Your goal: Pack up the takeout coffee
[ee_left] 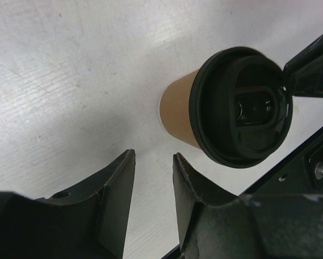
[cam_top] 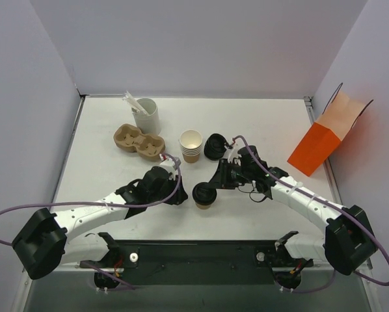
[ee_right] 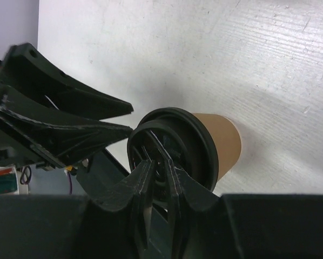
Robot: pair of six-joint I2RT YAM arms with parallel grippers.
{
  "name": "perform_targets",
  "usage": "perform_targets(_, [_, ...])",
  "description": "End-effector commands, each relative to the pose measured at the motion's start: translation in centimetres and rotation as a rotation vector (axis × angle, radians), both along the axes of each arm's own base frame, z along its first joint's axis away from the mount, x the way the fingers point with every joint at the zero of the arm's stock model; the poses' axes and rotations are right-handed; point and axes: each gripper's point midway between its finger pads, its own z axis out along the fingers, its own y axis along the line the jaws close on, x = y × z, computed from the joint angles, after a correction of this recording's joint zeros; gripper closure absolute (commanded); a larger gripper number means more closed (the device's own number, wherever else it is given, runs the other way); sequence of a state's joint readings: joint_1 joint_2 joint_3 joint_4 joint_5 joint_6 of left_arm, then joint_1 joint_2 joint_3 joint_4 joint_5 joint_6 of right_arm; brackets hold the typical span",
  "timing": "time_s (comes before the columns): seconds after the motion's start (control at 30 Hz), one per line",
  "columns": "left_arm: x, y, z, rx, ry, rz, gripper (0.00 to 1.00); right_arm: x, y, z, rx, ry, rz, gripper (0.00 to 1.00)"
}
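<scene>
The takeout coffee [cam_top: 204, 195], a tan paper cup with a black lid, stands upright at the table's near middle between my two grippers. My left gripper [cam_top: 184, 194] is just left of it. In the left wrist view its fingers [ee_left: 153, 155] stand apart with bare table between them, and the cup [ee_left: 179, 110] sits ahead and to the right, untouched. My right gripper [cam_top: 214, 184] reaches in from the right, above the lid. In the right wrist view its fingertips [ee_right: 161, 163] are a narrow slit apart over the lid [ee_right: 199, 141], with nothing between them.
A cardboard cup carrier [cam_top: 139, 142] and a white cup of stirrers [cam_top: 146, 116] stand at the back left. A stack of lidless cups [cam_top: 190, 147] and a pile of black lids [cam_top: 214, 147] sit behind the coffee. An orange paper bag [cam_top: 326, 136] leans at the right wall.
</scene>
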State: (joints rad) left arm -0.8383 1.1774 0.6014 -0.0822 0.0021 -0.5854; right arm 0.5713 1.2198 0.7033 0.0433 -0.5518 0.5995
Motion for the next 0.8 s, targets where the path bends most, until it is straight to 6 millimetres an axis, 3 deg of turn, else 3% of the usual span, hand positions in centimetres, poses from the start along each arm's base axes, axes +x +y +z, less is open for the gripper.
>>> perform_targets(0.0, [0.0,-2.0,0.8,-0.133,-0.001,-0.031,0.56,0.7,1.4,0.8,0.064,-0.014,0.016,0.85])
perform_targets(0.23, [0.3,-1.8,1.6,-0.161,-0.027,-0.006,0.57,0.2,0.3,-2.1,0.001,0.029,-0.016,0.89])
perform_targets(0.4, [0.8,-1.6,3.2,-0.223,-0.064,0.034,0.57,0.0,0.0,-2.7,-0.015,0.031,-0.025,0.89])
perform_targets(0.77, [1.0,-2.0,1.7,-0.224,-0.034,0.036,0.58,0.0,-0.2,-3.0,-0.027,0.033,-0.031,0.89])
